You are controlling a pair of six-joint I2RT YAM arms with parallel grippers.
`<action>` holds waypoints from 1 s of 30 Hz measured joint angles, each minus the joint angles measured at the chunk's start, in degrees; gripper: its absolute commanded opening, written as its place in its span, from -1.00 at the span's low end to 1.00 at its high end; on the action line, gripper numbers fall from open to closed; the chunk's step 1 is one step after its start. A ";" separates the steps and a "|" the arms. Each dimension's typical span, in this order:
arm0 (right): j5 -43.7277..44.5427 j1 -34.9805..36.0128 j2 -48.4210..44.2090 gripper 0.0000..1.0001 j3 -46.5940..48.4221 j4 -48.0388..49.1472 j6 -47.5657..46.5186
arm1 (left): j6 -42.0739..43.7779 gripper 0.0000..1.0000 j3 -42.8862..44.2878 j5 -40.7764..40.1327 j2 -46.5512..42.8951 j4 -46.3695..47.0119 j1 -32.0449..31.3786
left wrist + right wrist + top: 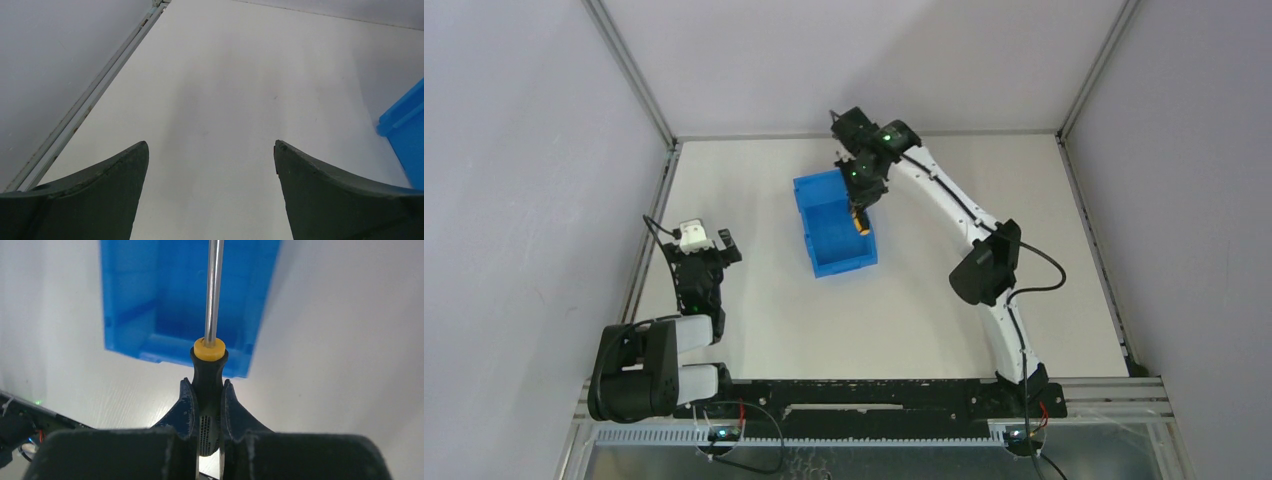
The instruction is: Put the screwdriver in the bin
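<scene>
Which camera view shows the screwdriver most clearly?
The right wrist view: the screwdriver fills the centre, handle clamped in the right pincer, shaft pointing at the bin. The top external view shows only its orange end; the left wrist view, nothing of it.

Light was bright and even, coming from overhead. In the top view everything was sharp, and the shadows on the table (944, 300) around the bin (844, 264) were weak and soft.

Right wrist view:
- The bin was soft and out of focus, its blue hazy at the edges.
- The table right of the bin was grey, and brighter left of it.
- The screwdriver (210, 347) was crisp, with a glare streak down its shaft over the bin.

Left wrist view:
- A faint blurry shadow lay on the table left of the bin.
- The left gripper (211, 150) was dark, with little detail on its fingers (100, 200).
</scene>
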 measured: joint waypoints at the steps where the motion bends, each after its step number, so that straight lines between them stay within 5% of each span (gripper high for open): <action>1: -0.24 1.27 0.24 -1.00 -0.13 0.20 -0.07 | 0.02 1.00 0.00 0.00 0.00 0.00 0.00; 9: 6.58 7.63 0.79 -1.00 -8.79 11.54 -6.47 | 0.02 1.00 0.00 0.00 0.00 0.00 0.00; 20: 13.14 10.25 12.76 -0.97 -13.64 19.52 -10.27 | 0.02 1.00 0.00 0.00 0.00 0.00 0.00; 26: 13.35 10.27 13.49 -0.22 -14.95 21.03 -9.68 | 0.02 1.00 0.00 0.00 -0.02 0.00 0.00; 30: 13.77 10.29 13.49 -0.04 -14.82 21.68 -8.41 | 0.02 1.00 0.00 0.00 0.00 0.00 0.00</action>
